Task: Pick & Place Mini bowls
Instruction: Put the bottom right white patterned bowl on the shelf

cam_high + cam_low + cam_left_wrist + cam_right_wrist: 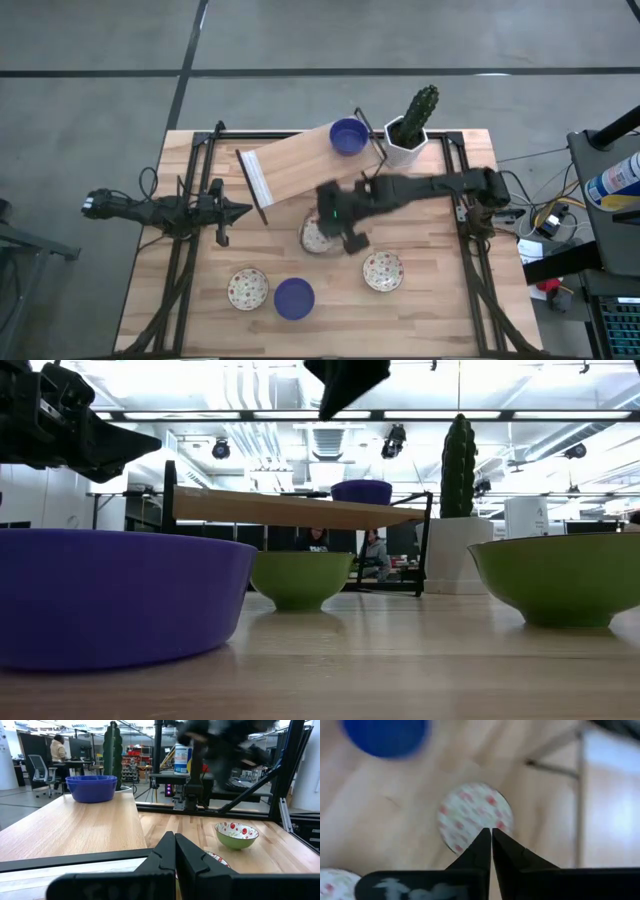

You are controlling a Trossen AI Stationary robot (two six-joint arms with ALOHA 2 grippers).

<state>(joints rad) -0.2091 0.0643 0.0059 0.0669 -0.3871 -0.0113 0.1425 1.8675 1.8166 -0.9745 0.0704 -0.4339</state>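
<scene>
Two blue mini bowls show: one (347,136) stands on a raised wooden shelf (300,165), the other (294,298) on the table near its near edge. Three cream patterned bowls with green outsides sit on the table (247,288), (383,270), (318,238). My right gripper (338,228) is shut and hangs high above the middle patterned bowl (475,817), well clear of it in the low view (345,380). My left gripper (235,210), shut, waits at the table's left, pointing toward the shelf (175,840).
A white pot with a green cactus (408,130) stands at the far right, beside the shelf. A black metal frame (195,150) rims the table and the shelf stands on its own black legs. Bare wood lies between the near bowls and the table's right edge.
</scene>
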